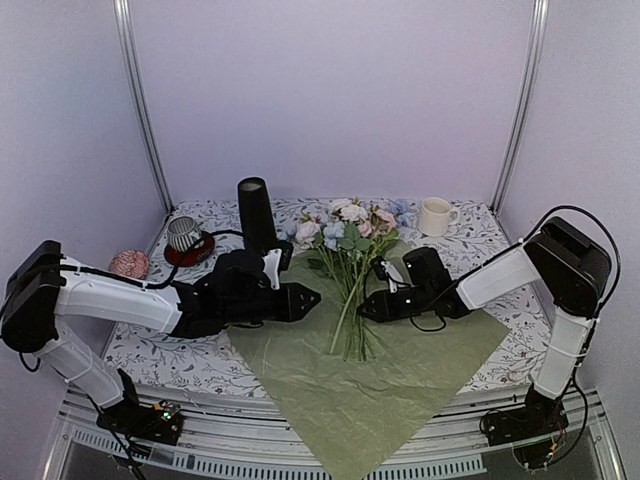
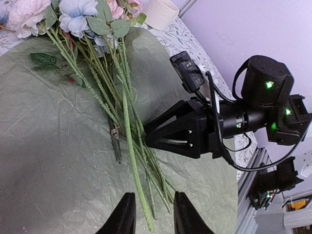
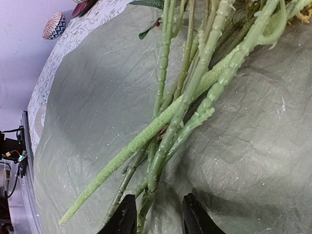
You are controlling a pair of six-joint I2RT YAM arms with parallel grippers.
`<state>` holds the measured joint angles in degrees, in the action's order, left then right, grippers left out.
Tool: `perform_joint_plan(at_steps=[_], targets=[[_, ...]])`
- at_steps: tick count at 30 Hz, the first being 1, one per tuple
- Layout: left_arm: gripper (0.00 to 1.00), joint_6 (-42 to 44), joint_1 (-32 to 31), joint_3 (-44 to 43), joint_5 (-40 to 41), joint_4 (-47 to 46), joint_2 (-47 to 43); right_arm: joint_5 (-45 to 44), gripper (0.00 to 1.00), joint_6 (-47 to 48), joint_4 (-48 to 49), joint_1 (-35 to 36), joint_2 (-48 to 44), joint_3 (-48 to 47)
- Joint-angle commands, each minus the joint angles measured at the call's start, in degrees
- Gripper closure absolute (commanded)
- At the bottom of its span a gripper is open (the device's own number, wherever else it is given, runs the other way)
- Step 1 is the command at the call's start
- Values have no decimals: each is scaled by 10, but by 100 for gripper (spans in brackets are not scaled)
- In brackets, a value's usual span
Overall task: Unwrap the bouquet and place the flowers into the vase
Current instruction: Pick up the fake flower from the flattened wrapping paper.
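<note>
1. The green paper (image 1: 400, 380) lies spread out flat on the table (image 1: 180, 360), with one corner hanging over the near edge.
2. The flowers (image 1: 350, 260) lie loose on the green paper. Their stems run down its middle. The white, pink and blue blooms are at its far edge.
3. The vase (image 1: 256, 210) is black and tall. It stands upright on the table, just past the far left side of the green paper. No flowers are in it.
4. The left gripper (image 1: 312, 300) hangs well above the left part of the green paper, just beside the stems. Its fingers (image 2: 122, 219) are a little apart and pinch nothing.
5. The right gripper (image 1: 365, 308) is low over the middle of the green paper, on the other side of the stems. Its fingers (image 3: 124, 217) are a little apart, and the middle parts of some stems sit in the gap. I cannot tell if they touch.
6. A white mug (image 1: 434, 216) stands past the far right side of the green paper.
7. A striped cup (image 1: 183, 233) on a red saucer (image 1: 190, 252) stands off to the far left of the green paper, past the vase.
</note>
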<state>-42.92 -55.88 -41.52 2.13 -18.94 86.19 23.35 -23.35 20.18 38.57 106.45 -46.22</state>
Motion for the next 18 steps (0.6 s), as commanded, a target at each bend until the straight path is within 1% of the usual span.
perform_joint_plan(at_steps=[1, 5, 6, 9, 10, 12, 18], targets=[[70, 4, -5, -18, 7, 7, 5, 35, 68, -3, -6, -1, 15, -16], [71, 2, -5, -25, 2, 11, 9, 44, 71, -2, -5, -1, 17, -18], [71, 3, -5, -25, 2, 13, 9, 46, 73, -3, -5, 0, 17, -19], [71, 3, -5, -25, 4, 16, 7, 50, 80, -1, -5, -1, 18, -20], [71, 3, -5, -24, 5, 17, 6, 51, 85, 0, -5, -1, 18, -20], [71, 2, -5, -21, 7, 17, 3, 50, 91, 1, -3, -1, 14, -18], [71, 0, -5, -8, 21, 18, -12, 32, 94, 7, 28, -1, -42, 18]])
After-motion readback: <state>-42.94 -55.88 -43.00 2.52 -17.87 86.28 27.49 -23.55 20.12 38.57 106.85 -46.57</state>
